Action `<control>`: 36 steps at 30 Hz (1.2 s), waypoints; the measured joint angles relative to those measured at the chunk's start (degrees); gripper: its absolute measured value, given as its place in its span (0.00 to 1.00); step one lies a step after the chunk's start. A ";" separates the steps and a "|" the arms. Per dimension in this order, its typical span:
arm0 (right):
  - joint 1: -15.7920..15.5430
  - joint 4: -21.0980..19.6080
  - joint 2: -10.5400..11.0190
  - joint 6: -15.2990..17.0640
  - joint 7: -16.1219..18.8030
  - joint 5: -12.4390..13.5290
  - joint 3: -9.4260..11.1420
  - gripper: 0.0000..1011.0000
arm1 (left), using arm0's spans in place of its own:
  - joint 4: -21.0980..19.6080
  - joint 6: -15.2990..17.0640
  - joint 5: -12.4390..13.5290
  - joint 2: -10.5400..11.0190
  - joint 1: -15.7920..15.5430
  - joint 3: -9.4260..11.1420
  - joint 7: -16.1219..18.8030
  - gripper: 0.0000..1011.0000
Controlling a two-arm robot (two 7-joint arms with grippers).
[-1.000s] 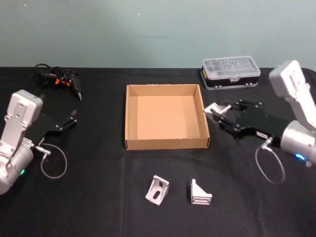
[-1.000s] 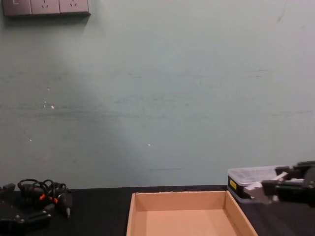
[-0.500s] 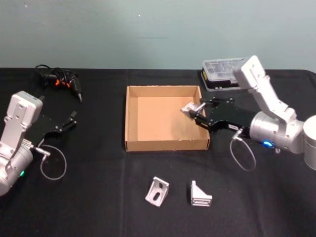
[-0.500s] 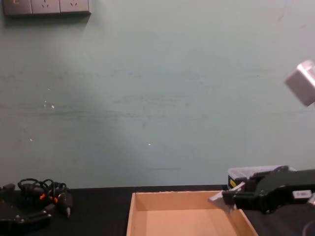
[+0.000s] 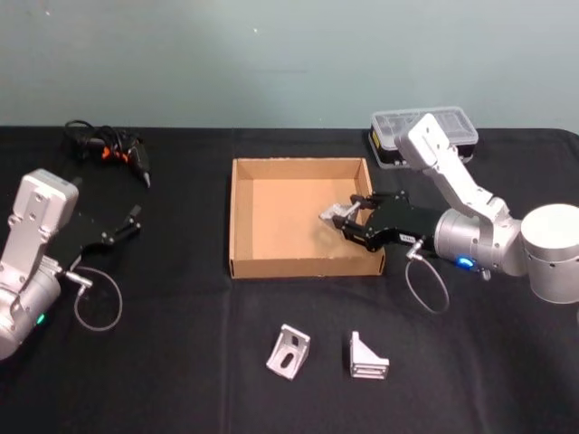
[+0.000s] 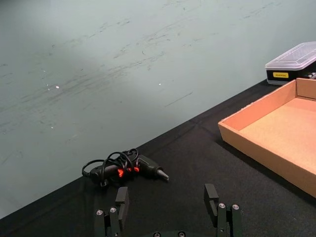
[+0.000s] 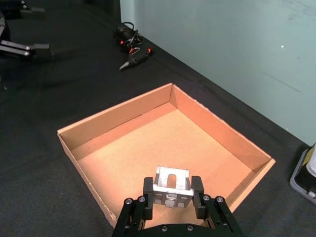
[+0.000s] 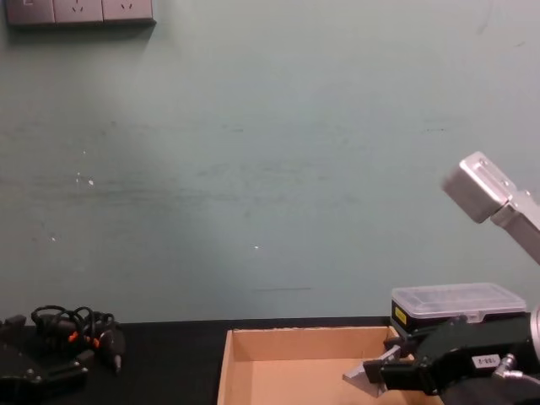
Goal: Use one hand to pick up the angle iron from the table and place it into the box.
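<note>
My right gripper (image 5: 348,219) is shut on a silver angle iron (image 5: 333,214) and holds it over the right part of the tan box (image 5: 241,213), inside its rim. The right wrist view shows the angle iron (image 7: 171,186) clamped between the fingers above the box floor (image 7: 148,153). In the chest view the bracket (image 8: 363,372) hangs just over the box (image 8: 245,346). Two more angle irons (image 5: 289,350) (image 5: 366,355) lie on the black table (image 5: 181,362) in front of the box. My left gripper (image 6: 168,210) is open and parked at the table's left side.
A small black case with a clear lid (image 5: 423,130) stands behind the box on the right. A black and orange tool with a coiled cable (image 5: 109,147) lies at the back left. Cable loops hang from both wrists.
My right gripper has carried the angle iron leftward from beside the box, over its right wall, and lowered it into the box's interior. The left arm has stayed still.
</note>
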 joint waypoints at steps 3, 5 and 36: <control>0.43 0.94 -0.30 -0.11 0.14 -0.29 -0.37 0.45 | 0.00 0.00 0.00 0.00 0.00 0.00 0.00 0.99; 0.57 1.28 -0.36 -0.12 0.22 -0.42 -0.51 0.45 | 0.00 0.00 0.00 0.00 0.00 0.00 0.00 0.99; -4.72 -7.26 4.22 -1.93 -1.00 2.10 4.01 0.99 | 0.00 0.00 0.00 0.00 0.00 0.00 0.00 0.99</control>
